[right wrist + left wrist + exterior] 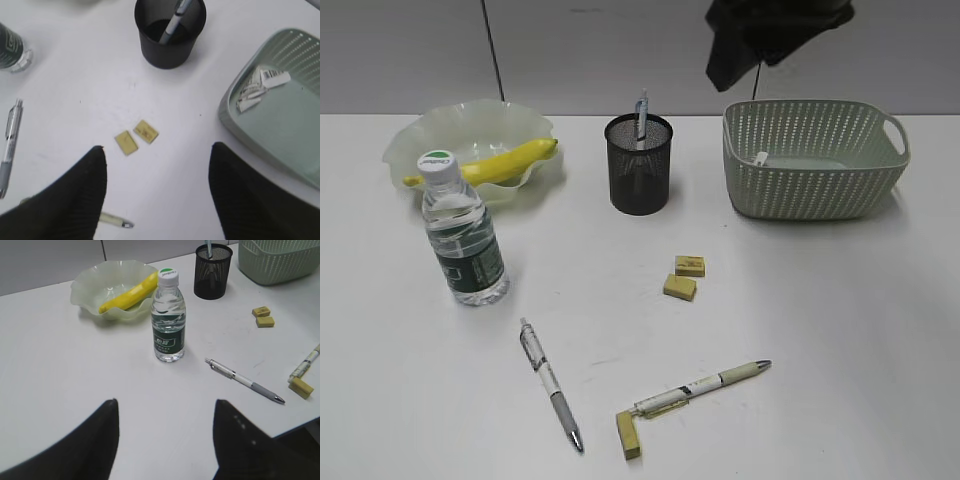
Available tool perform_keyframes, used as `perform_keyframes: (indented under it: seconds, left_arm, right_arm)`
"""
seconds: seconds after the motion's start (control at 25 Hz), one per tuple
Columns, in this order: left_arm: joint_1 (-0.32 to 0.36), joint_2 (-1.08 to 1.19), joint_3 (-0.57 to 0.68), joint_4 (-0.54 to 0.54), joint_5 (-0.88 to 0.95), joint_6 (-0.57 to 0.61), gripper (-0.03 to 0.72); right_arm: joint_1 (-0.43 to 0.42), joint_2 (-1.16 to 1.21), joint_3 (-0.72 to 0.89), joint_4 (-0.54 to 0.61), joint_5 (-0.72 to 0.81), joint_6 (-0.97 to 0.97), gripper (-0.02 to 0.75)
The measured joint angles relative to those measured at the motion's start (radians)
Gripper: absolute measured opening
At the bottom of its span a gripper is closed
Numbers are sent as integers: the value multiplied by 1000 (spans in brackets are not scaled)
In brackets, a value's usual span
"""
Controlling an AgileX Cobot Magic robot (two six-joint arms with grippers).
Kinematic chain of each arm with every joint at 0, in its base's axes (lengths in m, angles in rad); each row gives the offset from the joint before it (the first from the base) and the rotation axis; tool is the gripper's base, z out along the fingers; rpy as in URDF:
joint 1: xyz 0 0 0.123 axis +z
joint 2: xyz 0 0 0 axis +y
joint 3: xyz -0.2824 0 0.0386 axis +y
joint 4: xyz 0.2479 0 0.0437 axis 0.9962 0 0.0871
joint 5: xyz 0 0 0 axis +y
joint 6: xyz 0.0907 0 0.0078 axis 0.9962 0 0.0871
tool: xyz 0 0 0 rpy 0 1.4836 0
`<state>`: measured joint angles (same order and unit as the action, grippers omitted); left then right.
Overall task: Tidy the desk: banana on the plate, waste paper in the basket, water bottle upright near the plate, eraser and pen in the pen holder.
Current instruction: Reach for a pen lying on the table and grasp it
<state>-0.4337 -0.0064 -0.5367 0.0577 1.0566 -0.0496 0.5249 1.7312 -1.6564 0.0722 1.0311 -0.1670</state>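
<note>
On the smooth white table [840, 330], back left, banana [510, 160] lies curved & glossy yellow in the wavy-rimmed, translucent pale-green plate [410, 140]. Just in front of it the water bottle [463, 232] stands upright, clear ribbed plastic w/ dark-green label, white cap. Centre back: pen holder [638, 165], black wire-mesh cylinder, w/ one pen [642, 115] already standing inside. Right back: sage-green basket [815, 160], rectangular, perforated walls, cut-out handle; right wrist view shows the waste paper [260, 85] inside on its floor, crumpled white w/ barcode print.

Loose on the table: two small tan eraser blocks [685, 277] close together mid-table, a third eraser [628, 435] near the front edge touching the clip end of a white pen [705, 385], and a silver-grey pen [551, 385] lying apart to the left.

Left gripper [165, 440]: black fingers spread apart, nothing between them, hovering over bare table short of the bottle. Right gripper [157, 195]: ribbed black fingers also apart, empty, above the two eraser blocks.
</note>
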Motion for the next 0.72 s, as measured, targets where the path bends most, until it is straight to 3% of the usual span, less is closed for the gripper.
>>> perform_keyframes:
  seconds: [0.72]
  left_arm:
    - [0, 0, 0, 0, 0, 0, 419]
  right_arm:
    - [0, -962, 827, 0, 18, 28, 509]
